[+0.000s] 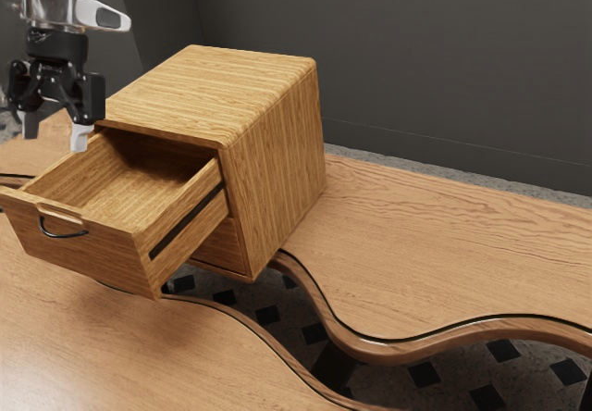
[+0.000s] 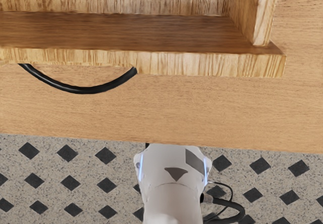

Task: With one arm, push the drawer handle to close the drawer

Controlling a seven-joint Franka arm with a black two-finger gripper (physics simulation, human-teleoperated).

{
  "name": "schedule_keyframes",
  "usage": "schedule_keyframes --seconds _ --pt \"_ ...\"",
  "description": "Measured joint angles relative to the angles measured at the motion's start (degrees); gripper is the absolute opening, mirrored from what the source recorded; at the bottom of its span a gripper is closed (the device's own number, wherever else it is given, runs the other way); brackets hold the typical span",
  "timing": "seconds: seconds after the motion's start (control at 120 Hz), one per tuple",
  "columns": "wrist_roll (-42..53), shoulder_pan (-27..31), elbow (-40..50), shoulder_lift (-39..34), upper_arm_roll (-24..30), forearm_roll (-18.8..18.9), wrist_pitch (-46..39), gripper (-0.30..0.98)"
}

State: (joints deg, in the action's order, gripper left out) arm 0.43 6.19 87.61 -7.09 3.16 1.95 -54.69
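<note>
Gripper (image 1: 55,137) hangs spread, the drawer front (image 1: 97,255) partly cut off.

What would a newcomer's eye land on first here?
Probably the wooden drawer, pulled well out of its box-shaped cabinet, with a black curved handle on its front. Next, the black two-finger gripper, hanging open at the exterior view's upper left. Then the wavy-edged wooden table under the cabinet, with diamond-patterned floor visible through its curved gap.
</note>
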Motion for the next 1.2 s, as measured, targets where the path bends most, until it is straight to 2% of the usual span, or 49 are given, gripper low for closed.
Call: schedule_keyframes --seconds 0.1,0.217,0.275,0.375,0.508,0.558,0.725,0.867,0.975,1.083,1.2 --pt "0.2 0.1 1.3 -0.2 0.2 0.2 -11.1 0.69" --pt "0.3 0.2 1.9 -1.7 0.2 0.2 -18.0 0.69" --pt "0.3 0.3 10.3 -11.4 0.4 0.6 -20.6 0.69" --pt "0.3 0.3 29.6 -29.3 0.0 0.9 -24.1 0.69" --pt "0.4 2.1 45.2 -43.6 -0.2 0.7 -27.1 0.69" --pt "0.4 2.8 49.1 -46.8 -0.7 0.7 -27.9 0.69" --pt "0.6 2.6 57.9 -48.8 -2.0 0.9 -33.6 0.66" --pt "1.1 2.5 59.0 -47.0 -3.2 1.3 -37.6 0.36" --pt "1.7 2.3 58.7 -44.2 -3.6 1.8 -40.6 0.17" --pt "2.5 2.2 59.0 -44.5 -4.9 3.7 -42.2 0.05" --pt "3.5 2.4 59.7 -45.3 -6.7 5.8 -43.2 -0.02"
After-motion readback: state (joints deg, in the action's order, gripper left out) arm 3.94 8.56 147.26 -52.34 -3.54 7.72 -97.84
